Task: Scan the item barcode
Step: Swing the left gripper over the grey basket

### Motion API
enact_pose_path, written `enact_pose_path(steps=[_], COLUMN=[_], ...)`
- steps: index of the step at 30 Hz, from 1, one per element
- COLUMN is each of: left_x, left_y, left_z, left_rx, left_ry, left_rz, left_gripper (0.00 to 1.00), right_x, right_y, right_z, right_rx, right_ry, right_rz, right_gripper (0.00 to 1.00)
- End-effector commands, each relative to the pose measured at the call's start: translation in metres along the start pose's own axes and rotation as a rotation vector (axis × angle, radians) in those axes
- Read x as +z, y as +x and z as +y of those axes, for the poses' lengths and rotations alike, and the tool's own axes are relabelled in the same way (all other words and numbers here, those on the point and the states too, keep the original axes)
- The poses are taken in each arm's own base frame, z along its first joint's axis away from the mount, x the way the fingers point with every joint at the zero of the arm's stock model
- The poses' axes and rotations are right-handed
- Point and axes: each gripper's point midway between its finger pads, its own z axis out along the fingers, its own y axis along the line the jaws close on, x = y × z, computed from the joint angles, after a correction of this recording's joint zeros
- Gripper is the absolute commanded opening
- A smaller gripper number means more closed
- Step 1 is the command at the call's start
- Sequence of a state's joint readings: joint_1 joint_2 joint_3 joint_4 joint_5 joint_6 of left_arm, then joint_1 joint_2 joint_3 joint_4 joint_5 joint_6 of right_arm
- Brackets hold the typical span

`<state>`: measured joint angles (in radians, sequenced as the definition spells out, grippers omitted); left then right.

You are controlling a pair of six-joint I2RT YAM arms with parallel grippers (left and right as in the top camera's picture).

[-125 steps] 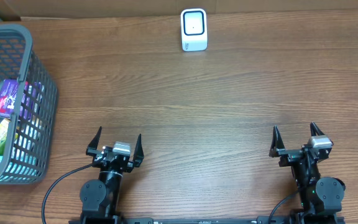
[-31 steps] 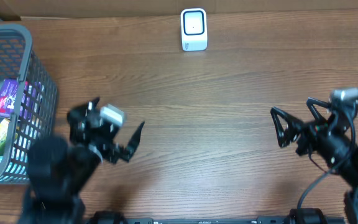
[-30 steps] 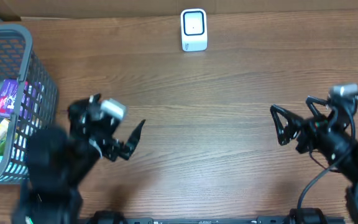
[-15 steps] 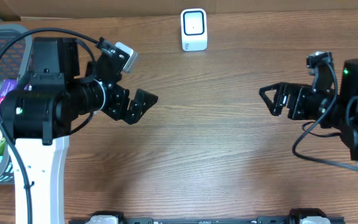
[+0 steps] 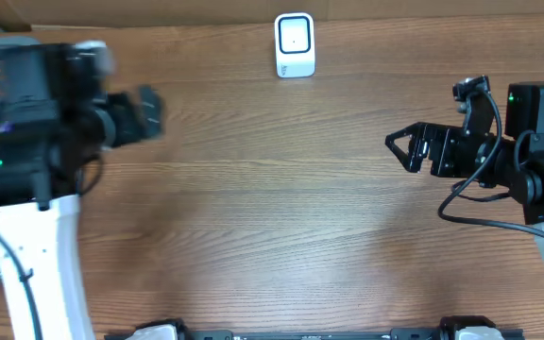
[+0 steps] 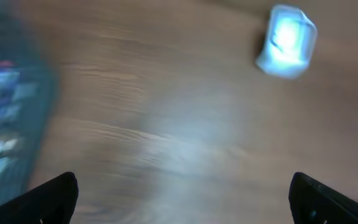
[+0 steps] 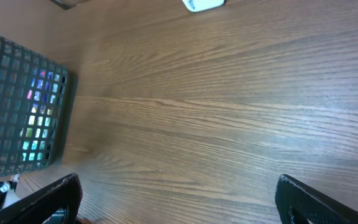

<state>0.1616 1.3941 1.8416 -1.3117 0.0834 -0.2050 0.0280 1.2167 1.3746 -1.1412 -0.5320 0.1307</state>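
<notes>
The things to be scanned, colourful small packets [image 7: 39,106], lie inside the grey plastic mesh basket [image 7: 11,74] at the far left of the brown wood-grain surface [image 5: 281,227]. None has been lifted out, so I judge the task to be at its opening step. The white boxy barcode scanner [image 5: 295,44] stands upright at the far edge, in the centre. Its face is turned toward the near side, presumably so a packet held in front of it can be read.

The left claw [image 6: 184,180] is spread wide and pinches nothing. Its wrist camera looks down on bare wood, with the basket at the left edge of its view and the scanner at the far right (both are smeared, so detail is lost). From overhead the left arm hangs above the basket and covers most of it, which suits a reach down for a packet. The right claw [image 5: 402,151] is likewise spread and empty. It is raised on the right and points left across the surface, well apart from both scanner and basket. It is likely placed there to leave the left arm room, or to be ready for a hand-over.

Which packet shows its barcode cannot be told.
</notes>
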Motion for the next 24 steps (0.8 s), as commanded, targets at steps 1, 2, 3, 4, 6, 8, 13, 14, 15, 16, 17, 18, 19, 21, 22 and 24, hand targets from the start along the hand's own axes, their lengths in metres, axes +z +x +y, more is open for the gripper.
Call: enact_pose_path(steps=[1, 2, 3, 4, 6, 8, 13, 14, 15, 16, 17, 18, 19, 21, 22, 24], left_x=[-0.02, -0.023, -0.025, -0.027, -0.03, -0.027, -0.009, -0.005, -0.001, 0.004, 0.007, 0.011, 0.019, 0.032, 0.043, 0.062], left_y=[-0.024, -0.025, -0.025, -0.024, -0.021, -0.018, -0.018, -0.019, -0.021, -0.024, -0.026, -0.028, -0.029, -0.029, -0.03, -0.03], left_z=[0.067, 0.081, 0.1, 0.117, 0.146, 0.175, 0.202, 0.205, 0.209, 0.216, 0.221, 0.227, 0.237, 0.246, 0.251, 0.26], left_rx=[-0.28, -0.321, -0.376, -0.43, -0.556, -0.675, -0.757, -0.757, -0.756, -0.755, -0.754, -0.753, -0.754, -0.757, -0.757, -0.737], left_ry=[-0.171, -0.198, -0.235, -0.268, -0.321, -0.366, -0.396, -0.4, -0.405, -0.427, -0.444, -0.464, -0.495, -0.51, -0.512, -0.515], left_rz=[-0.114, -0.123, -0.132, -0.138, -0.146, -0.149, -0.126, -0.124, -0.126, -0.132, -0.139, -0.144, -0.141, -0.121, -0.11, -0.08], left_gripper=[1.0, 1.0, 1.0, 0.98, 0.96, 0.98, 0.98, 0.98, 0.98, 0.98, 0.99, 1.0, 1.0, 1.0, 1.0, 0.96], right_x=[-0.006, -0.006, -0.006, -0.006, -0.007, -0.007, -0.007, -0.007, -0.007, -0.007, -0.008, -0.008, -0.008, -0.008, -0.008, -0.008], right_y=[-0.005, -0.004, -0.003, -0.002, 0.0, 0.002, 0.002, 0.002, 0.002, 0.002, 0.002, 0.002, 0.003, 0.003, 0.003, 0.003], right_z=[-0.001, -0.004, -0.007, -0.008, -0.012, -0.018, -0.019, -0.019, -0.019, -0.019, -0.019, -0.02, -0.02, -0.02, -0.02, -0.02], right_rx=[-0.015, -0.012, -0.009, -0.007, -0.001, 0.005, 0.006, 0.006, 0.006, 0.007, 0.007, 0.007, 0.008, 0.008, 0.008, 0.007], right_ry=[0.038, 0.052, 0.066, 0.077, 0.097, 0.128, 0.139, 0.139, 0.139, 0.139, 0.139, 0.139, 0.139, 0.14, 0.139, 0.139], right_rz=[-0.02, -0.018, -0.016, -0.013, -0.006, 0.0, 0.0, 0.0, 0.0, 0.001, 0.001, 0.002, 0.003, 0.003, 0.003, 0.002], right_gripper=[1.0, 1.0, 1.0, 1.0, 1.0, 1.0, 1.0, 1.0, 1.0, 1.0, 1.0, 1.0, 1.0, 1.0, 1.0, 1.0])
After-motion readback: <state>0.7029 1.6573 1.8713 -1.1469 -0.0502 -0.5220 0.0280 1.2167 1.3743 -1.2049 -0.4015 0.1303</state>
